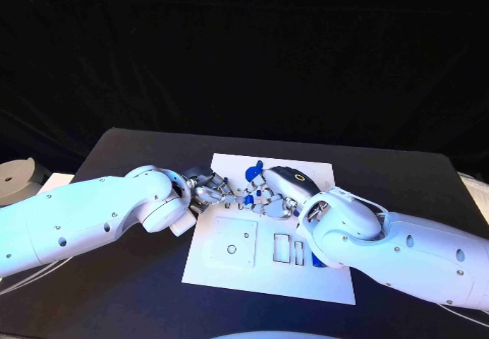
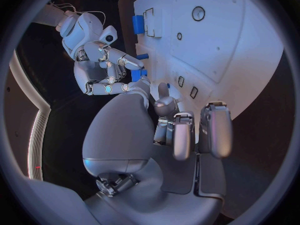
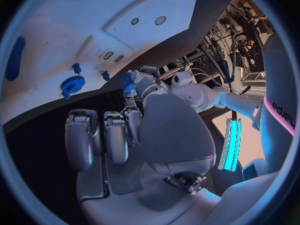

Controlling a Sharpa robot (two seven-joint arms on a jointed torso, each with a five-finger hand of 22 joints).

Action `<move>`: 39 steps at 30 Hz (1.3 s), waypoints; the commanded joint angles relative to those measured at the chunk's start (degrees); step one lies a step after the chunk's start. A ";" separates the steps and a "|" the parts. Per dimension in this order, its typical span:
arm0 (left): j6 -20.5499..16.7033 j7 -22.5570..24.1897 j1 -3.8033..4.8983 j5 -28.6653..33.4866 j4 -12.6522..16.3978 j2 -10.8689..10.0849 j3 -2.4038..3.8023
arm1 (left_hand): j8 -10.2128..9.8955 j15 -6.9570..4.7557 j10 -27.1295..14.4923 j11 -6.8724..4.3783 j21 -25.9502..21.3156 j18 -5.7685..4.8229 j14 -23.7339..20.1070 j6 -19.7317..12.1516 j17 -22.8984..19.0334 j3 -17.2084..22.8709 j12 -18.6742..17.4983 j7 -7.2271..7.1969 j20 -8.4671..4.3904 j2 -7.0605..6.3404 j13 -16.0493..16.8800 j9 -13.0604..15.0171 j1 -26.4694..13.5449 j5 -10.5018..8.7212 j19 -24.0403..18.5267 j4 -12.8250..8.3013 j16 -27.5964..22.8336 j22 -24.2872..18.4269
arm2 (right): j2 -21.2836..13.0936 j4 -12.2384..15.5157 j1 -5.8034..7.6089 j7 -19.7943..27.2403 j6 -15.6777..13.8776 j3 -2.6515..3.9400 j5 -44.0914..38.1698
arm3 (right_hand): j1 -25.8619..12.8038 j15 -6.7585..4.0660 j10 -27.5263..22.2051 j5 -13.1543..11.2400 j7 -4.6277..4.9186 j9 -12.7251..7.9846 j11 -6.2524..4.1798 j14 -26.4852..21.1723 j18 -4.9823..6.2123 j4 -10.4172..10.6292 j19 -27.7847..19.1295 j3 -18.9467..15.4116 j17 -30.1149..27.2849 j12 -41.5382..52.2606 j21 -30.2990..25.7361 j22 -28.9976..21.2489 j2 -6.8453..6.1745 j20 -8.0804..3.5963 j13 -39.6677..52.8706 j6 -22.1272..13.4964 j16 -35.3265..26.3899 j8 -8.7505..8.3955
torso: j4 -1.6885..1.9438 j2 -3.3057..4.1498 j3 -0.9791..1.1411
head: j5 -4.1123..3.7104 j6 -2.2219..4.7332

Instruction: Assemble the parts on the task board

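Two hands meet over the middle of the task board (image 1: 306,279), which lies centre frame in the head view. Left hand (image 1: 211,189) and right hand (image 1: 277,192) have fingertips close together around a small blue part (image 1: 248,201). From the left wrist view, the right hand (image 2: 106,80) pinches that blue part (image 2: 139,75) just off the board's edge. Left hand's fingers look curled in near it; cannot tell whether they grip anything.

Other parts: blue gear (image 3: 72,84) standing on the board, a long blue piece (image 3: 14,58) at left of the right wrist frame, a blue block (image 2: 137,24) by the rectangular slots.

Judgement: a handover or regrasp is under way. Best to keep the pinch firm until the other hand has a sure hold, then line up the part over its slot before pressing.

Writing: partial lettering on the pink band, right edge of right wrist frame, not legible. No labels readable on the board.
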 commanded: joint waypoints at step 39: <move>-1.54 1.30 0.05 1.87 0.74 -3.87 0.10 | 0.24 -0.40 0.23 -0.21 0.29 -1.08 6.13 0.15 15.10 0.27 0.24 -0.27 -0.27 0.11 -0.07 -0.11 0.54 0.17 0.91 0.10 0.18 3.35 | 5.87 -8.13 1.46 -6.20 14.00 -0.68 -7.28 | -0.80 -0.20 0.83 -0.47 -0.94 0.10 -0.65 5.58 -0.58 0.09 2.08 0.58 13.32 -0.56 0.05 6.06 -0.02 -0.36 4.93 1.22 0.03 0.16 | 0.02 -0.03 -0.10 | -0.08 -0.18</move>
